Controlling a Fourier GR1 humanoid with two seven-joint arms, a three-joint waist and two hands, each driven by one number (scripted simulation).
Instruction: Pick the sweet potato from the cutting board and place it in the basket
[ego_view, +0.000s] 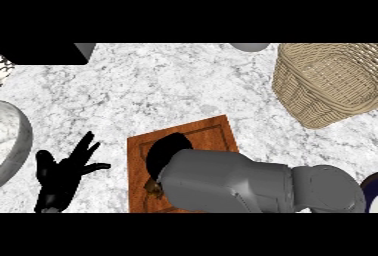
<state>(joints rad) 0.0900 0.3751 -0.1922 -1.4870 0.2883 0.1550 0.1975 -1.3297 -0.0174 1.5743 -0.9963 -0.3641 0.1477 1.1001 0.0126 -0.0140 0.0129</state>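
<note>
The brown wooden cutting board (210, 131) lies at the counter's lower middle. My right forearm comes in from the lower right and covers much of it. My right hand (167, 153) hangs as a dark shape over the board's left half, pointing down. A small brown bit of the sweet potato (154, 189) peeks out below the wrist, and the rest is hidden. The woven basket (325, 82) stands at the upper right, well away from the hand. At the lower left my left hand (65, 172) rests open with its fingers spread, off the board.
A large white bowl (16, 137) sits at the left edge. A black block (44, 53) and a grey round object (249, 47) lie along the far edge. A dark-rimmed plate (371, 190) shows at the right edge. The counter is white marble.
</note>
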